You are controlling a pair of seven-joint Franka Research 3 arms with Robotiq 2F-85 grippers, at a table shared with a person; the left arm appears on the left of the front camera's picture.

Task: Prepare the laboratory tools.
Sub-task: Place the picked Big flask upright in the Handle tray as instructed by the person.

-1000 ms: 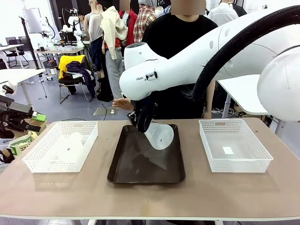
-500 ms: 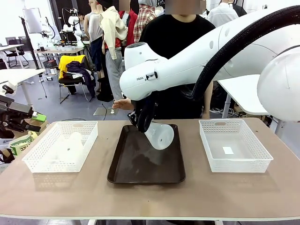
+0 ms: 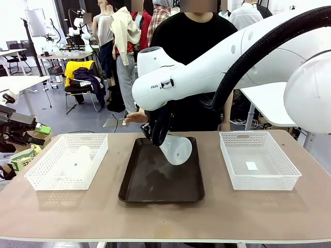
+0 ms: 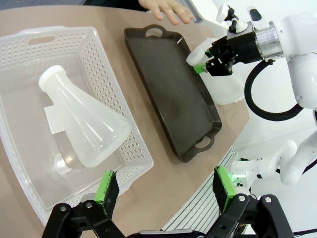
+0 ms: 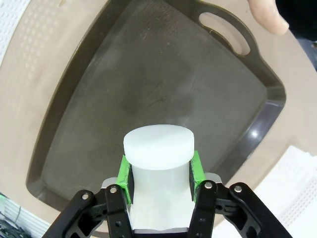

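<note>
The right gripper (image 3: 160, 140) (image 5: 159, 171) is clamped on the neck of a frosted translucent white conical flask (image 3: 177, 149) (image 5: 158, 146), with a green pad pressed to each side of it. This flask is tilted, its wide round base turned toward the table's near right. It hangs over the far end of the dark brown rectangular tray (image 3: 155, 181) (image 5: 148, 89), nearer the tray's far right corner. Whether its base touches the tray cannot be told.

The tray lies in the middle of the tan table (image 3: 232, 212), between two white mesh baskets. The second frosted white conical flask (image 4: 86, 124) (image 3: 77, 160) lies on its side in the left white mesh basket (image 3: 46, 178) (image 4: 114, 84) by the table's left edge. The right white mesh basket (image 3: 258, 183) sits toward the table's right edge.

The left gripper (image 4: 165, 187) hovers above the left basket's edge with its fingers wide apart and nothing between them.

At the table's far edge, a person's hand (image 3: 135, 116) (image 4: 166, 10) (image 5: 267, 15) is held just beyond the tray's far handle.
</note>
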